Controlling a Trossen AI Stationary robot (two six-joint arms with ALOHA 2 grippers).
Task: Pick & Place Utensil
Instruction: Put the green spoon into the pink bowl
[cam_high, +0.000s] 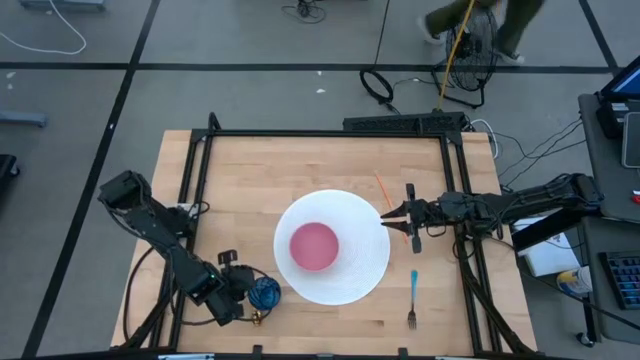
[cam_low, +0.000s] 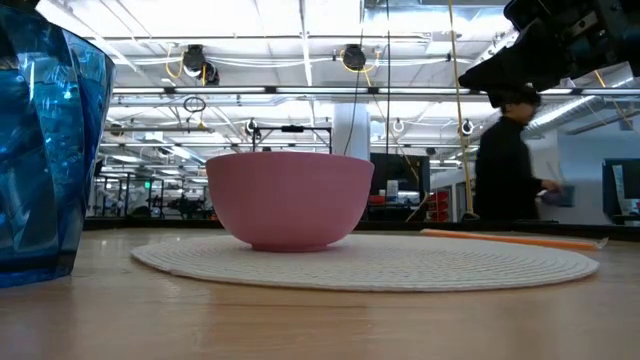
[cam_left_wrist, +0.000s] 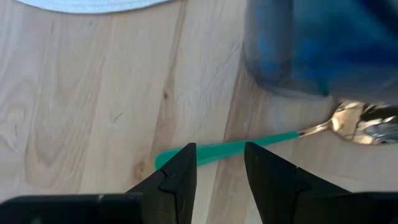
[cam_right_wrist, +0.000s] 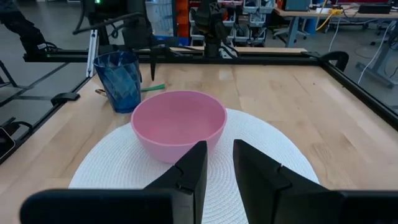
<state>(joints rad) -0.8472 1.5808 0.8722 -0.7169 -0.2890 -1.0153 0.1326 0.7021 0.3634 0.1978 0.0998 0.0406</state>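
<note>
A slim spoon with a teal plastic handle and shiny gold metal bowl (cam_left_wrist: 261, 142) lies flat on the wooden counter (cam_left_wrist: 81, 93) beside the blue ribbed tumbler (cam_left_wrist: 323, 46). The left gripper (cam_left_wrist: 219, 174) hovers spread astride its handle. The right gripper (cam_right_wrist: 219, 165), narrowly parted, holds nothing.

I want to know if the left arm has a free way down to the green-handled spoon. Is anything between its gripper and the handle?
Nothing visible does. The left gripper hangs with open fingers straddling the green-handled spoon, only bare table around the handle. The blue cup stands beside the spoon's bowl end, clear of the fingers.
</note>
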